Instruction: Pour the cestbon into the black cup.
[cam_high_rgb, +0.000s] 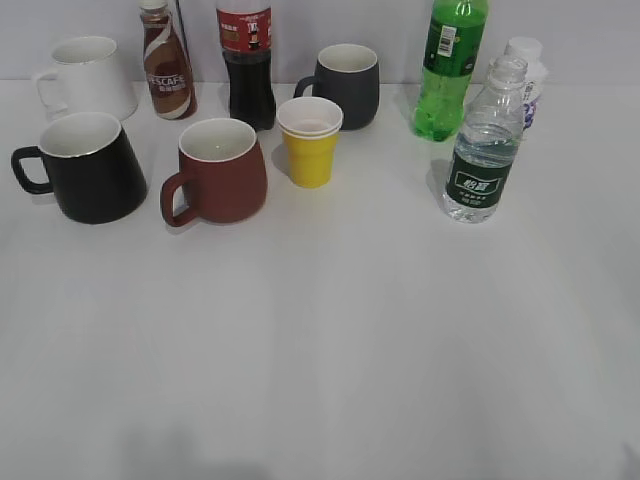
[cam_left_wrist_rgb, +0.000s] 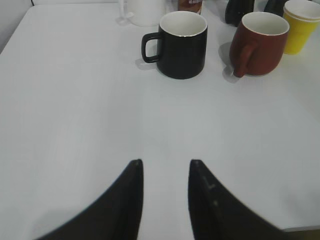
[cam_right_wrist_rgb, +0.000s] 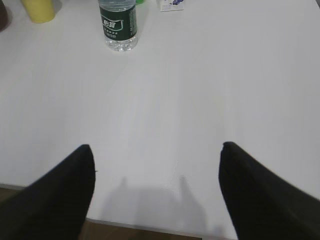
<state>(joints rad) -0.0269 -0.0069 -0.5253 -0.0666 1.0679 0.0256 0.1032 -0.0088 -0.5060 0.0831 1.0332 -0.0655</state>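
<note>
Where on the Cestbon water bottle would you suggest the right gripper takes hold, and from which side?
Grip the cestbon around its labelled middle, coming level from the front: it stands upright and uncapped, that side is open, and the right gripper already faces it with jaws wide.

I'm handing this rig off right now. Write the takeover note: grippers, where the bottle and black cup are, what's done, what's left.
Left gripper: part open, empty, high over bare table, short of the black cup.
Right gripper: wide open, empty, well back from the cestbon.
Cestbon: upright at right of the table, cap off, partly full, in front of the green soda bottle.
Black cup: upright at far left, beside the reddish-brown mug.
Done: nothing grasped.
Left: grasp the bottle, carry it across, pour into the black cup.
</note>
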